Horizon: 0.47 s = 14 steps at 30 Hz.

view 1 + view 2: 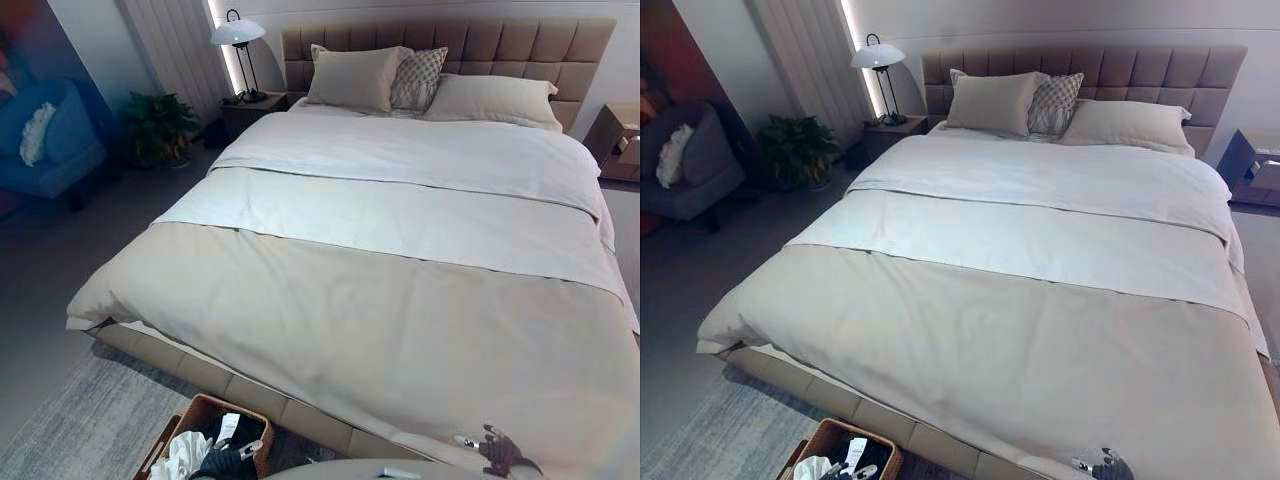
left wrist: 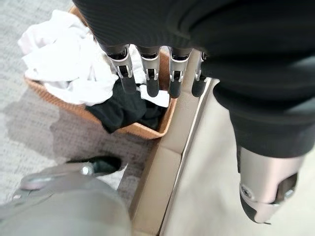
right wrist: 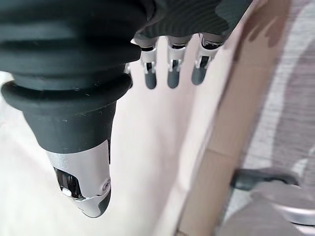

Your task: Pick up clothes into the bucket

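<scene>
A woven basket stands on the rug at the foot of the bed, and its rim is close to the bed frame. Inside it lie white clothes and a black garment. My left hand hangs just above the basket, open, with straight fingers holding nothing. My right hand hovers over the beige cover at the bed's near edge, also open with nothing in it.
The large bed with beige and white covers takes up most of the room ahead, with pillows at its headboard. A lamp, a plant and a blue armchair stand to the left. A grey rug lies underfoot.
</scene>
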Motion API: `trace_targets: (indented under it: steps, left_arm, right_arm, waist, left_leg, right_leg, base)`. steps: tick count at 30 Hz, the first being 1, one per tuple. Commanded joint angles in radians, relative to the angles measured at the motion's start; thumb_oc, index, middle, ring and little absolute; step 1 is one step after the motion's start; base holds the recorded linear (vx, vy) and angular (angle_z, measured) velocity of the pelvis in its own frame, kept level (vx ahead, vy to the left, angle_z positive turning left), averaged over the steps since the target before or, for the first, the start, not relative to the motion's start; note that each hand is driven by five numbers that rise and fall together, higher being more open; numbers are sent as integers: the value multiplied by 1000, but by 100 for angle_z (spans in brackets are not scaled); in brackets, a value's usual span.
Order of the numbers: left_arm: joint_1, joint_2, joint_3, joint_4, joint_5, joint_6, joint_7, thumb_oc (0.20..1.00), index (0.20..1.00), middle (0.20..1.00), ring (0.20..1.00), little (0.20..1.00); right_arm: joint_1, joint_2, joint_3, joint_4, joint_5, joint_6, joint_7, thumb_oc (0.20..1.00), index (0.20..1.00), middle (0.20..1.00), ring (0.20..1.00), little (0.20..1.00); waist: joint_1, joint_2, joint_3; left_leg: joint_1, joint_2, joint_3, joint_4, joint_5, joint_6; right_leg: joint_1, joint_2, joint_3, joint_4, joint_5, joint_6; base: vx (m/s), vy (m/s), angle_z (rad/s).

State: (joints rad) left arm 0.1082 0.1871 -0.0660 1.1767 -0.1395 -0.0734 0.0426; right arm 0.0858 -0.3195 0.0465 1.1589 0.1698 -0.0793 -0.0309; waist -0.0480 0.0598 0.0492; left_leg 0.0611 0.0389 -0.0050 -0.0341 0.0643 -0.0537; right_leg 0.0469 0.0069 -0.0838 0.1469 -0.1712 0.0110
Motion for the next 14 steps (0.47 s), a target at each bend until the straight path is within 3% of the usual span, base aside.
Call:
trace_targets:
  steps: [1,14]
  left_arm:
    - [-26,4,13,34,35,-3,9,1000,1000,1000,1000,1000]
    - [-42,13,-35,3,87,-8,19,1000,1000,1000,1000,1000]
  right_arm:
    - [-39,20,-10,17,6,-3,-1,1000,1000,1000,1000,1000]
    - [-43,44,16,50,-25,5,-6,1000,1000,1000,1000,1000]
  waist:
    - [-7,-45,10]
    - [2,-53,6]
  left_leg:
    - [15,-55,-9,35,-64,31]
    - [36,-61,-8,28,-80,38]
  right_leg:
    - [40,-56,-3,-144,150,65]
    - [64,-66,-1,-152,150,75]
  base:
    - [16,-1,8]
    - [4,1,-1]
